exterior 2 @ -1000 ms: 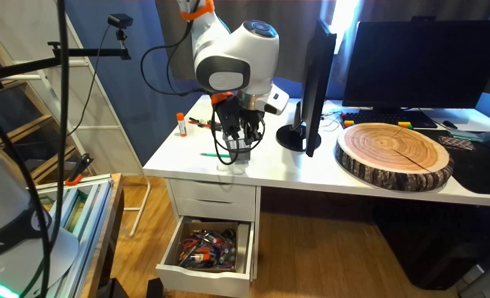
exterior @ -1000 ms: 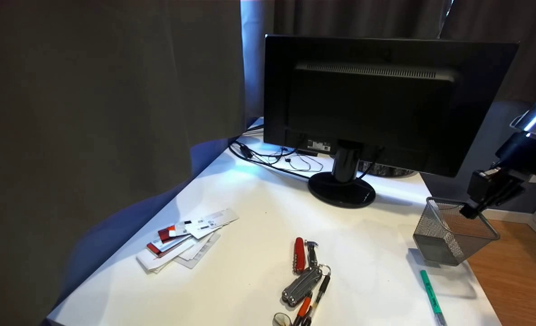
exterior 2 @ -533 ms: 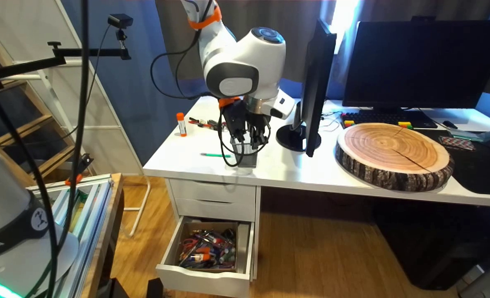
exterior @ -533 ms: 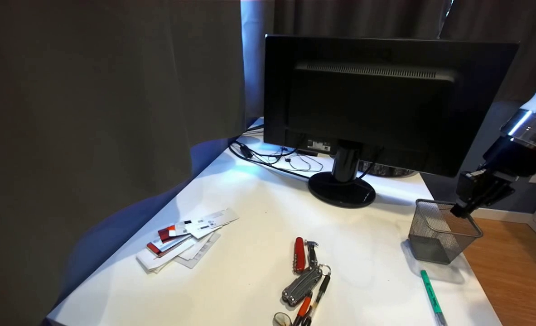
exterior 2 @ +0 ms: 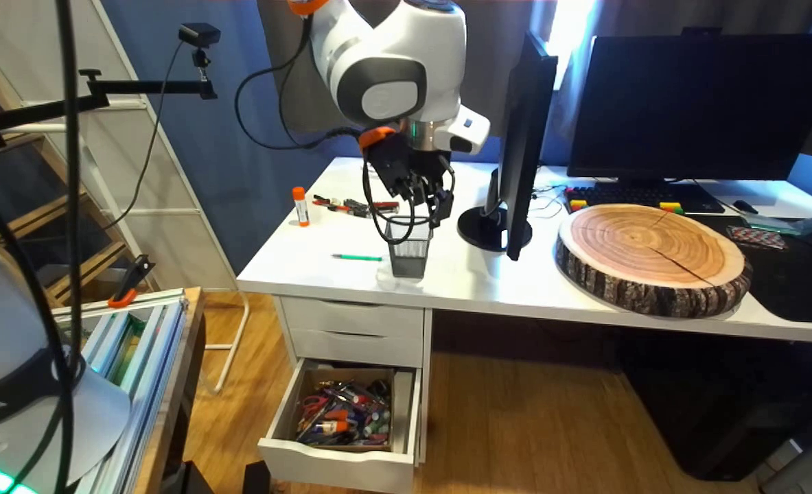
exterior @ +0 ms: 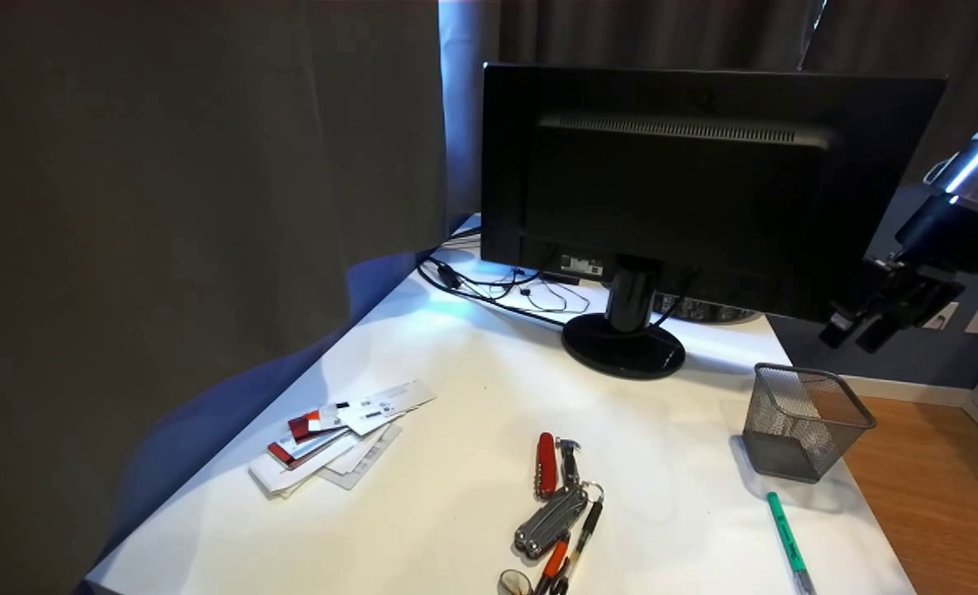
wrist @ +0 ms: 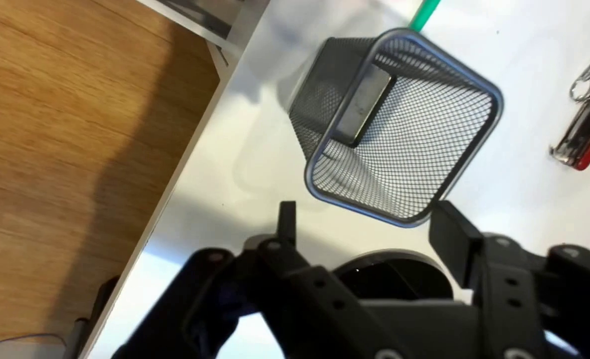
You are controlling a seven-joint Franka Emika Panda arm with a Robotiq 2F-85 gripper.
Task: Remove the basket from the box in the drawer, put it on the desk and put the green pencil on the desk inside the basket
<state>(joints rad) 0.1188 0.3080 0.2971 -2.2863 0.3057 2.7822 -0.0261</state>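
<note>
in an exterior view, the basket [exterior: 804, 440] stands upright on the table [exterior: 662, 512], below the jaws. in an exterior view, the green pencil [exterior 2: 357, 257] lies just beside it, below them. wrist view: jaws spread, basket beyond their tips.

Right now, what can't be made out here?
Any print on the green pencil, in an exterior view: too small.
Things deep in the box, in an exterior view: hidden by clutter on top.
Round item, in an exterior view: cut off by the bottom edge.
</note>
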